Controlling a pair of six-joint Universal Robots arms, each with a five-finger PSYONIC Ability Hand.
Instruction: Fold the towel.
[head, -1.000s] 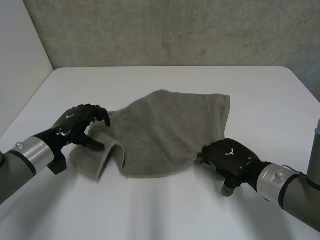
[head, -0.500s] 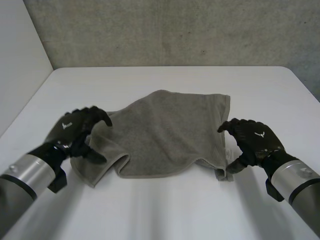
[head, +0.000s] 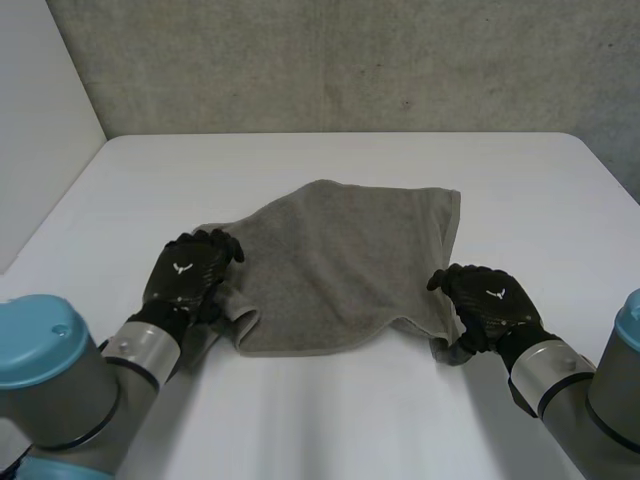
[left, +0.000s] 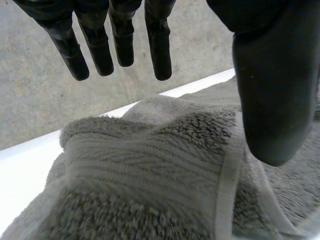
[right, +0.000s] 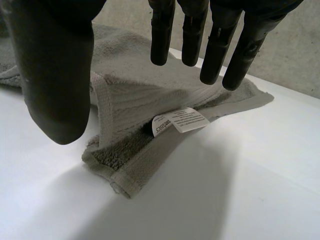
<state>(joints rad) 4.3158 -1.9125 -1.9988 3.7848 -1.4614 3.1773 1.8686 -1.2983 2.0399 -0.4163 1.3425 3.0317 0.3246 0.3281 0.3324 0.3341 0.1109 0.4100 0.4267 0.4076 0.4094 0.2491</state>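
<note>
A grey-brown towel (head: 340, 260) lies rumpled and partly folded in the middle of the white table (head: 320, 420). My left hand (head: 188, 275) hovers over its near left corner, fingers (left: 120, 40) straight and spread above the bunched cloth (left: 150, 165), holding nothing. My right hand (head: 487, 305) hangs over the near right corner, open as well, with its fingers (right: 200, 35) and thumb apart above the turned-up corner (right: 125, 130). A white care label (right: 179, 121) sticks out from under that corner.
A grey wall (head: 340, 60) runs behind the table's far edge. Bare tabletop surrounds the towel on every side, with wide room in front of both hands.
My left hand let go of the towel's near left corner and opened above it. My right hand shifted only a little, staying at the near right corner.
</note>
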